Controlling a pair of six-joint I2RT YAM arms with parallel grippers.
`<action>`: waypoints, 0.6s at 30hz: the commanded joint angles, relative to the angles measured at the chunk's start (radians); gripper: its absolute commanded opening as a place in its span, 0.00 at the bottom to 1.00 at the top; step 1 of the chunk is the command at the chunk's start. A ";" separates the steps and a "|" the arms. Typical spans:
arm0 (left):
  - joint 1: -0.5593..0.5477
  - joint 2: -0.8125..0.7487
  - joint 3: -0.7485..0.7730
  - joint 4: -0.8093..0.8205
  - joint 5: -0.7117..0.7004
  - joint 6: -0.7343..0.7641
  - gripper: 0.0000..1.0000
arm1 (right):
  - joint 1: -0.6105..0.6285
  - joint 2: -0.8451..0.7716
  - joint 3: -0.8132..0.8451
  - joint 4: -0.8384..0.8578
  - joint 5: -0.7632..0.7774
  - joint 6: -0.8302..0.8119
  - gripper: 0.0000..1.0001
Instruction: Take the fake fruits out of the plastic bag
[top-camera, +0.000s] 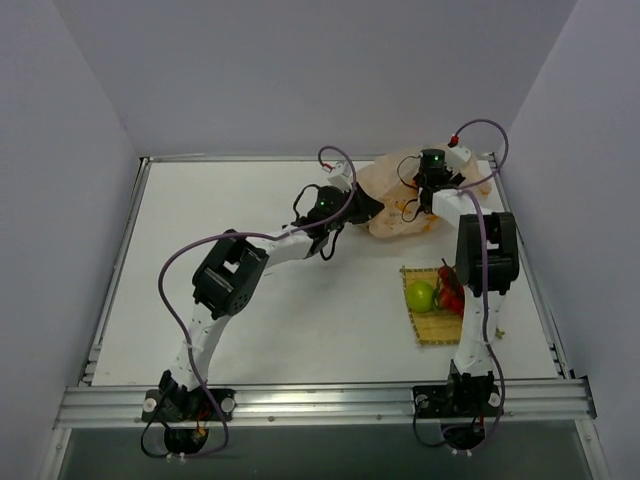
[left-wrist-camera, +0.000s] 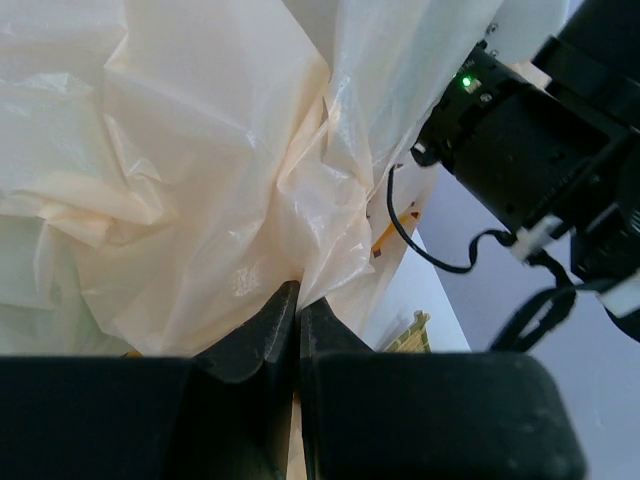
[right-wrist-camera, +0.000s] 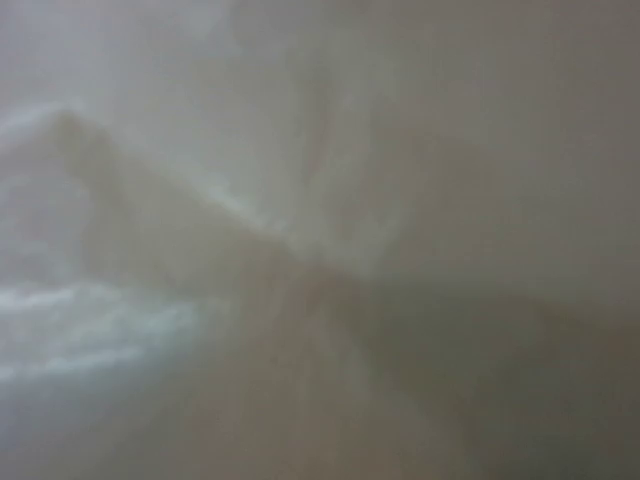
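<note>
The cream-peach plastic bag (top-camera: 392, 190) lies crumpled at the far right of the table. My left gripper (top-camera: 368, 208) is at its left side; in the left wrist view its jaws (left-wrist-camera: 297, 300) are shut on a fold of the bag (left-wrist-camera: 200, 170). My right gripper (top-camera: 422, 198) reaches into the bag from the right side, and its fingers are hidden. The right wrist view shows only blurred grey-cream film (right-wrist-camera: 300, 240). A round green fruit (top-camera: 421, 295) and small red fruits (top-camera: 452, 297) lie on the woven yellow mat (top-camera: 432, 327).
The right forearm (top-camera: 485, 250) passes over the mat's right side. The right arm's black wrist (left-wrist-camera: 520, 150) stands close to the right of the bag. A corner of the mat (left-wrist-camera: 410, 335) shows below it. The table's raised rim (top-camera: 530, 270) is near on the right.
</note>
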 joint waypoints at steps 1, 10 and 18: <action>0.003 0.005 0.079 -0.001 0.020 0.017 0.02 | -0.014 0.086 0.089 -0.046 0.021 0.050 0.93; 0.017 0.018 0.087 -0.010 0.028 0.030 0.02 | -0.029 0.215 0.206 -0.091 -0.016 0.082 0.90; 0.017 0.020 0.087 -0.008 0.019 0.026 0.02 | -0.029 0.223 0.222 -0.098 -0.057 0.044 0.86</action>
